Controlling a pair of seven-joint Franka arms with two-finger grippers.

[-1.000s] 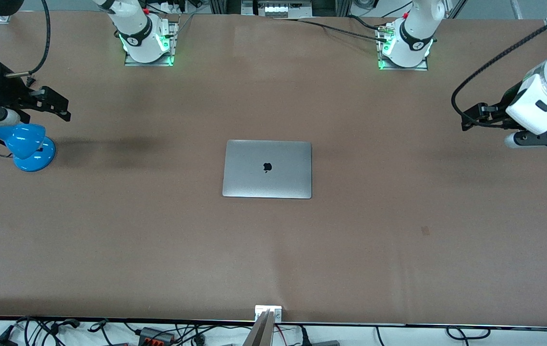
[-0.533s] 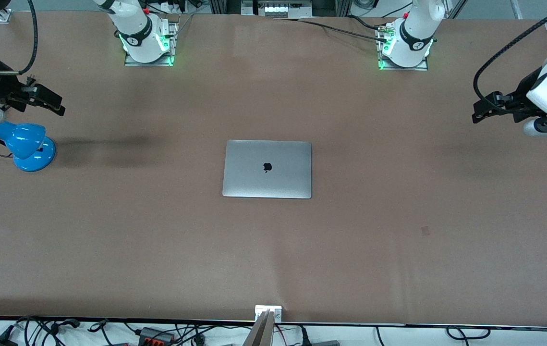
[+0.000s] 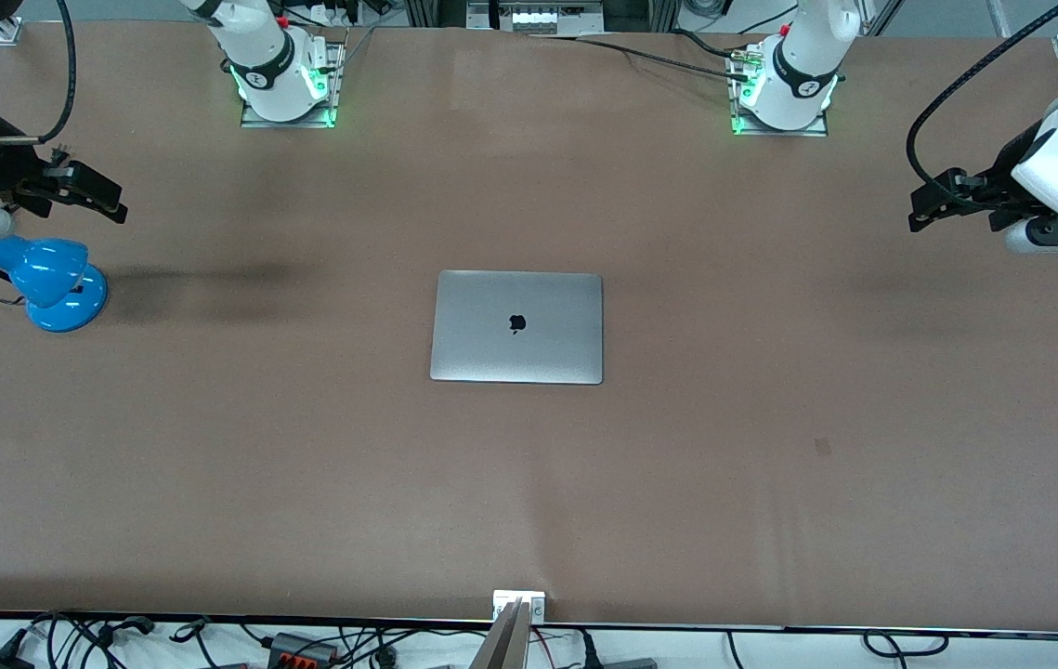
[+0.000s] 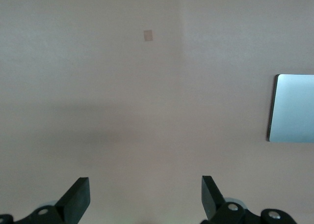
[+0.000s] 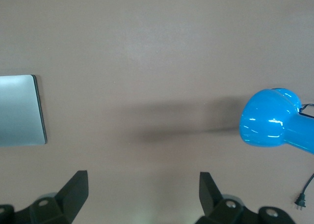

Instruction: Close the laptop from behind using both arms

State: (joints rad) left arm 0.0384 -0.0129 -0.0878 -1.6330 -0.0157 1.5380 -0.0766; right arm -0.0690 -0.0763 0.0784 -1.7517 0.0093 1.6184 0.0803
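The space-grey laptop [image 3: 516, 326] lies shut and flat in the middle of the table, dark apple logo up. Part of it shows in the left wrist view [image 4: 293, 108] and in the right wrist view [image 5: 20, 110]. My left gripper [image 3: 920, 214] is open and empty, up over the table at the left arm's end, well away from the laptop; its fingers stand wide apart in its wrist view [image 4: 145, 197]. My right gripper [image 3: 111, 206] is open and empty, up over the right arm's end, above the blue lamp; it shows wide apart in its wrist view [image 5: 142, 192].
A blue desk lamp [image 3: 50, 277] stands at the right arm's end, also in the right wrist view [image 5: 274, 119]. The arm bases [image 3: 287, 79] [image 3: 784, 88] stand along the table's edge farthest from the front camera. A small mark [image 3: 823, 447] lies on the brown table cover. Cables lie along the nearest edge.
Both arms have moved only slightly over the last second, at their own ends of the table. The laptop has stayed shut and still.
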